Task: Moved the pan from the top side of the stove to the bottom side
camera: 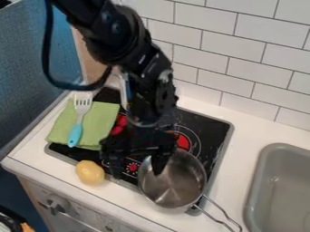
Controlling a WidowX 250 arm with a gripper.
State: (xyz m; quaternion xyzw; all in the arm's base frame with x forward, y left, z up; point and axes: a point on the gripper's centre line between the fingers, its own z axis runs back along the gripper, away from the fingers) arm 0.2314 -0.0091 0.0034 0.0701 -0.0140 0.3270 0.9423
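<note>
While the black end effector [136, 175] hangs over the near part of the stove [225, 136], its fingers stand apart, the right-hand one overlapping the left side of the metal pan [176, 183]. Whether they touch, I cannot tell. The pan sits at the stove's near right corner, its handle pointing near and right over the white desk [130, 198]. A green cloth [102, 121] lies at the left, bearing a fork [79, 118]; a yellow potato-like item [89, 172] rests nearer.
</note>
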